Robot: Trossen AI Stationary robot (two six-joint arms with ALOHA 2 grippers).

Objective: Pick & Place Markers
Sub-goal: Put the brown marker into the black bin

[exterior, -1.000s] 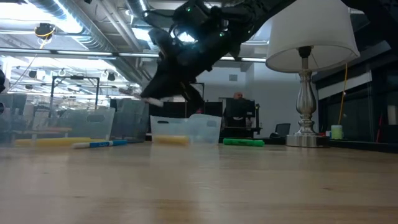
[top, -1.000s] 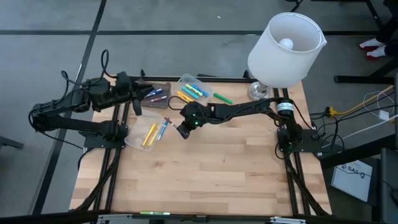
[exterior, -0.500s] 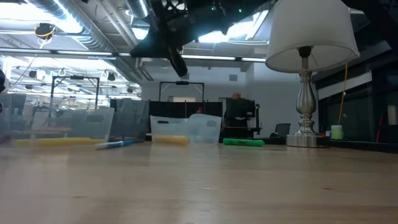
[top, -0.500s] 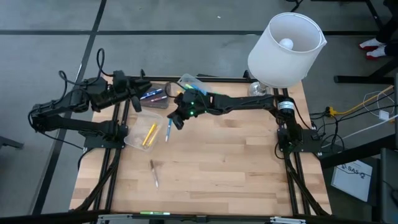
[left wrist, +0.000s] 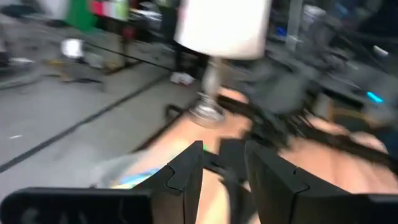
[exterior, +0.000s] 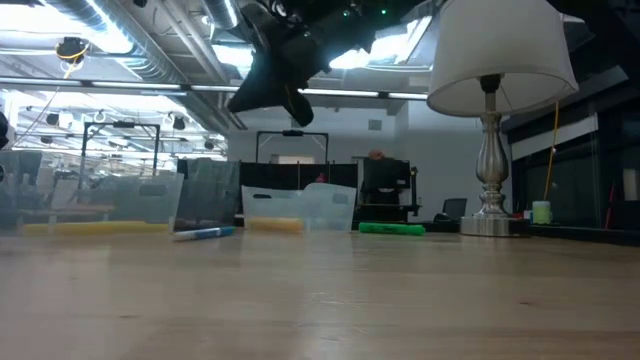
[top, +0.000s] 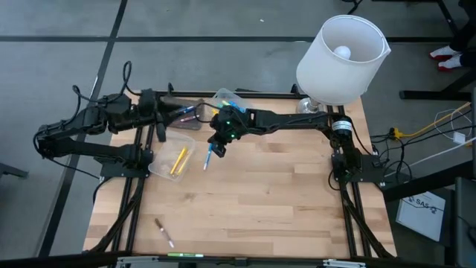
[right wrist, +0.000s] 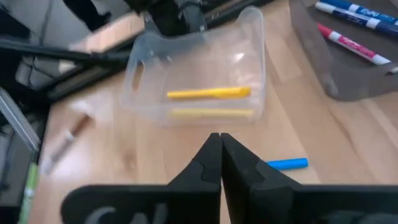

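Note:
My right gripper [top: 217, 149] [right wrist: 219, 138] hangs shut and empty above the table, over a blue marker [top: 208, 158] [right wrist: 287, 163] that lies flat beside a clear container [top: 172, 158] [right wrist: 205, 93] holding two yellow markers. A dark marker with a white tip [top: 165, 232] lies near the table's near left corner. A dark tray [top: 186, 113] and a second clear container [top: 229, 104] at the far side hold more markers. A green marker [exterior: 392, 229] lies by the lamp. My left gripper [top: 160, 120] [left wrist: 224, 165] moves open beside the dark tray.
A lamp with a white shade [top: 341, 59] stands at the table's far right corner. Black frame rails [top: 141, 149] run along the table's left and right edges. Bare wood [top: 275, 201] spreads over the near and right half of the table.
My right gripper rose from low over the table and let go of the dark white-tipped marker, which dropped and travelled across the wood to the near left corner. The blue marker slid a little away from the clear container, toward the right.

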